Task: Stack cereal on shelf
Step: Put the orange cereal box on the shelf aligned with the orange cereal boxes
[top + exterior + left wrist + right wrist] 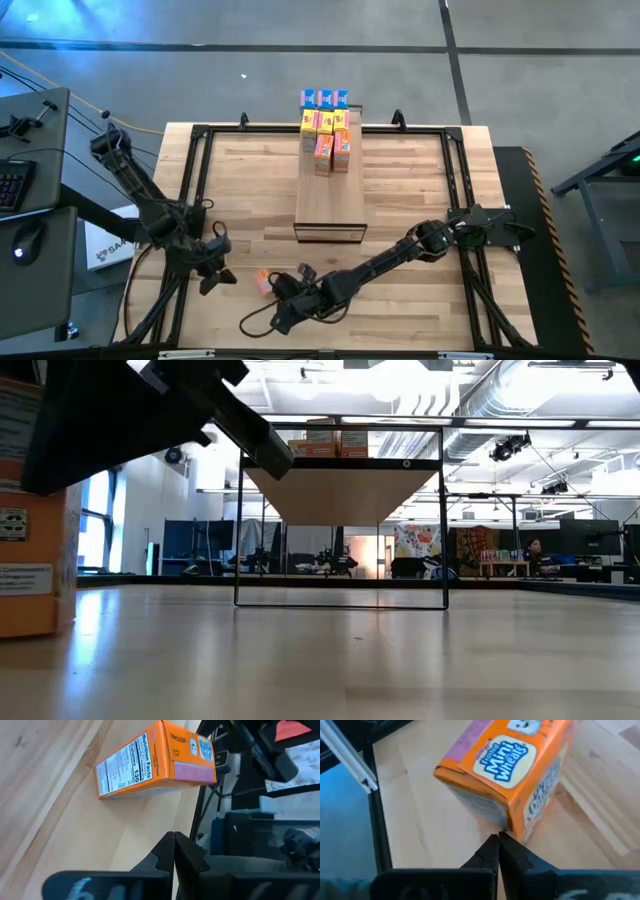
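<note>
One orange-red cereal box (pixel 262 282) stands on the tabletop near the front edge, between my two grippers; it fills the left edge of the low view (pixel 35 510). My left gripper (pixel 174 839) is shut a short way to the box's (pixel 155 762) left, clear of it. My right gripper (pixel 498 839) is shut right at the box's (pixel 510 765) lower corner, coming from the right. The shelf (pixel 330 195) runs from mid-table to the far edge. On its far end stand blue (pixel 325 98), yellow (pixel 318 122) and orange-red (pixel 335 150) cereal boxes. My right gripper's shut fingertips (pixel 492 847) slant down from the table's right and meet the picture of the box's lower corner (pixel 512 831). I cannot tell whether they touch it. The box stands on the table.
A dark cable (pixel 255 320) loops out from my right arm's wrist above the table. Dark frame rails (pixel 195 180) run along the table's sides. A desk with keyboard and mouse (pixel 25 240) stands off the left edge.
</note>
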